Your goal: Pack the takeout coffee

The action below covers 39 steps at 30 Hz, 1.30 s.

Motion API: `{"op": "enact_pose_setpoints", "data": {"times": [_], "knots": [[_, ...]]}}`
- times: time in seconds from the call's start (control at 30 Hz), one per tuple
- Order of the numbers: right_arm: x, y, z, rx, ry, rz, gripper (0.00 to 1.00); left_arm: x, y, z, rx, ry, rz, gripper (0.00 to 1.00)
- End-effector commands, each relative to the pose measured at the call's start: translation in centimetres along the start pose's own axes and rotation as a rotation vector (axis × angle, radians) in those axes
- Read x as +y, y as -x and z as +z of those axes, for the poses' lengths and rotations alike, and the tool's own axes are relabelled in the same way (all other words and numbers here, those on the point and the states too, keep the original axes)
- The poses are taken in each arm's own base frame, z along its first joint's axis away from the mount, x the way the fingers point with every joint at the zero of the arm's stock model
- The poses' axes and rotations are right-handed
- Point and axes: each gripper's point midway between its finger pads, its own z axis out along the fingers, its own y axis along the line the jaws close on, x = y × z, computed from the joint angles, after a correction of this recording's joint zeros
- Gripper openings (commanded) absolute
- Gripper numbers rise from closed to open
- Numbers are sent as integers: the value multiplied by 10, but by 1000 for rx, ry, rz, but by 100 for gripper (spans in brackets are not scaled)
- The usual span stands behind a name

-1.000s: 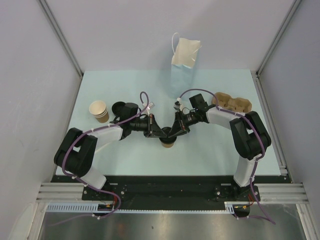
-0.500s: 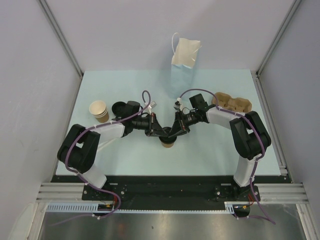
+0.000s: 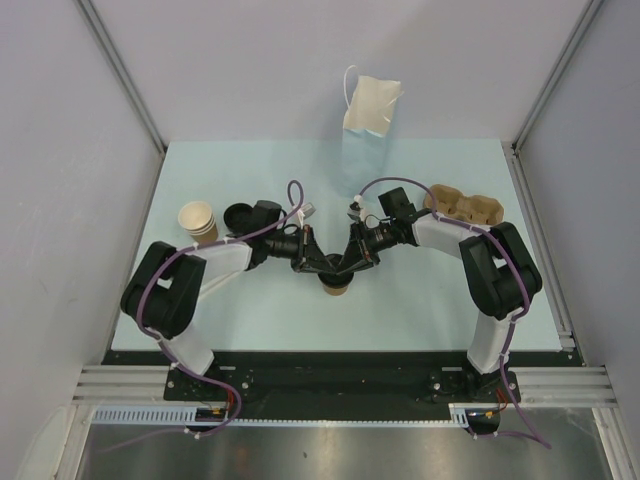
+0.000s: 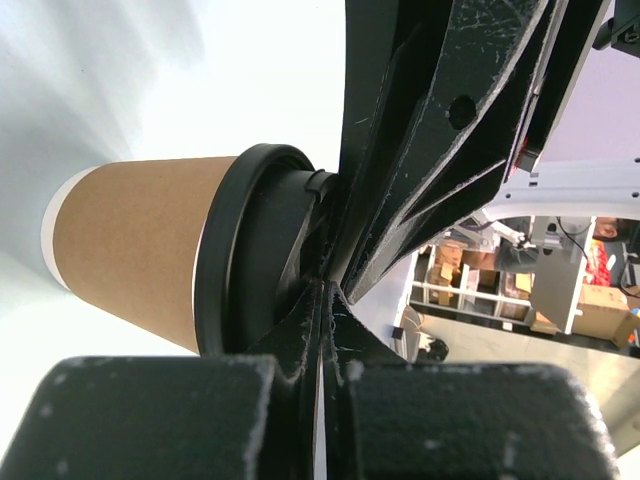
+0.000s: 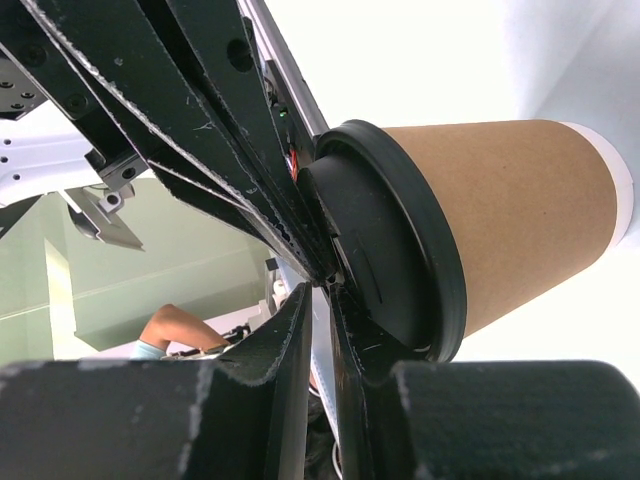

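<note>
The takeout coffee (image 3: 336, 287) stands upright at the table's near middle, a brown paper cup (image 4: 130, 240) with a black lid (image 4: 235, 250). Both arms meet just over it. My left gripper (image 3: 322, 268) is shut with nothing between its fingers, and its tips (image 4: 322, 285) rest against the lid's top. My right gripper (image 3: 345, 268) comes in from the right. Its jaws stand a thin slit apart, and its tips (image 5: 322, 285) are at the raised part of the lid (image 5: 400, 240). I cannot tell whether they pinch that edge. The grippers hide most of the lid from above.
A white paper bag (image 3: 370, 120) stands upright at the back middle. A stack of unlidded cups (image 3: 198, 222) and black lids (image 3: 238, 215) sit at the left. A cardboard cup carrier (image 3: 465, 205) lies at the right, behind my right arm.
The left arm's elbow has swung a little forward and to the right. Both grippers have stayed on the cup's lid, and the cup has not moved.
</note>
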Motion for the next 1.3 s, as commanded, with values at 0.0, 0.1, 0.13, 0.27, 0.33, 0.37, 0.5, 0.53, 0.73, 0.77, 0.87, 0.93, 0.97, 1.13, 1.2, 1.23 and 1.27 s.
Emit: {"op": "enact_pose_setpoints", "data": {"times": [0.0, 0.1, 0.13, 0.27, 0.33, 0.37, 0.5, 0.53, 0.73, 0.77, 0.87, 0.93, 0.97, 1.13, 1.2, 1.23, 1.27], "knots": [[-64, 5, 4, -57, -218, 80, 18, 98, -10, 1, -48, 333, -92, 0], [-65, 5, 4, -57, -218, 85, 19, 103, -11, 1, -45, 343, -104, 0], [-66, 5, 4, -58, -220, 87, 19, 103, -10, 2, -44, 344, -105, 0], [-70, 6, 4, -59, -225, 107, 19, 108, -10, 3, -42, 354, -114, 0], [-72, 5, 4, -57, -225, 114, 19, 113, -14, 2, -29, 372, -137, 0], [-72, 6, 4, -60, -224, 115, 19, 113, -15, 2, -26, 373, -141, 0], [-74, 6, 4, -60, -228, 124, 19, 119, -16, 3, -21, 384, -154, 0], [-74, 6, 5, -59, -228, 125, 19, 119, -17, 4, -18, 384, -156, 0], [-67, 8, 4, -64, -210, 105, 19, 108, -8, 3, -30, 358, -127, 0], [-65, 8, 4, -66, -204, 96, 19, 101, -6, 4, -33, 334, -118, 0], [-51, 8, 5, -65, -181, 49, 19, 70, 6, 4, -55, 241, -70, 0], [-41, 6, 8, -51, -153, 26, 19, 54, 10, 4, -61, 200, -38, 0], [-34, 7, 8, -55, -141, 9, 19, 42, 10, 2, -55, 165, -20, 0], [2, 6, 10, -37, -53, -48, 20, -1, 19, -4, -64, 50, 62, 0], [19, 9, 6, -44, -14, -81, 20, -21, 19, -9, -63, -3, 83, 0], [26, 10, 4, -46, 1, -89, 20, -29, 21, -10, -73, -25, 108, 0], [33, 11, 0, -48, 22, -93, 20, -34, 21, -12, -75, -35, 116, 0]]}}
